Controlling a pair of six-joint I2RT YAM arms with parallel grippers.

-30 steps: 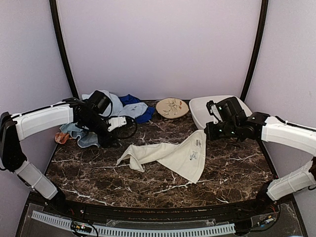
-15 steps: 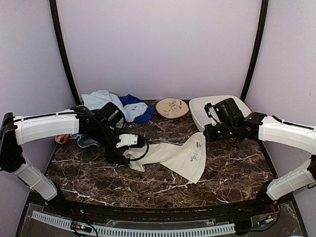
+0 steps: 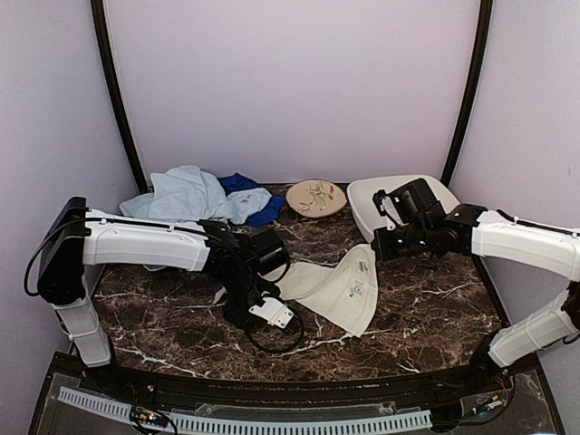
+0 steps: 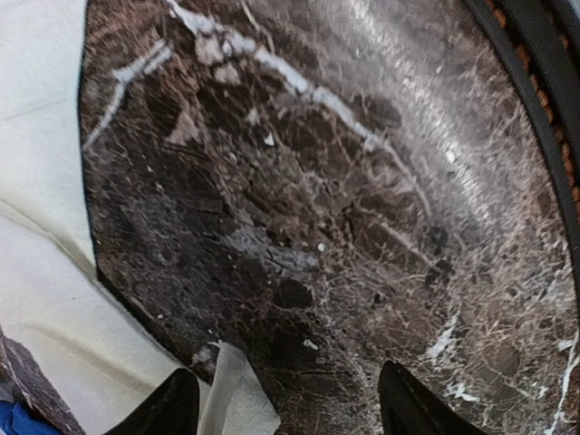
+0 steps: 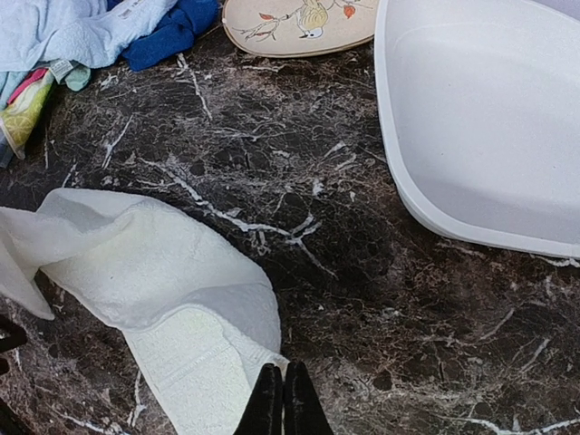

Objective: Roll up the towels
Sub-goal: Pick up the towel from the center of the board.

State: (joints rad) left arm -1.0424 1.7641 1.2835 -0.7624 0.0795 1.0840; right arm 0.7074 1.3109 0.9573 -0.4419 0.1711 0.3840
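Note:
A cream-white towel (image 3: 331, 285) lies crumpled in the middle of the dark marble table, and it also shows in the right wrist view (image 5: 154, 272). My right gripper (image 5: 282, 403) is shut on its far right corner, at the towel's top edge in the top view (image 3: 373, 251). My left gripper (image 3: 263, 319) is open and low over the table, just in front of the towel's left end. A towel corner (image 4: 237, 391) lies beside its left finger (image 4: 172, 410). A light blue towel (image 3: 190, 192) and a royal blue towel (image 3: 246, 187) are piled at the back left.
A round beige patterned plate (image 3: 315, 197) sits at the back centre. A white plastic tub (image 3: 362, 207) stands right of it, behind my right gripper. A pink and yellow cloth (image 5: 25, 101) lies by the pile. The table's black front rim (image 4: 544, 118) is near my left gripper.
My left arm has swung from the back-left pile forward to the table's middle front, across the towel's left end. The right gripper has held its place on the corner.

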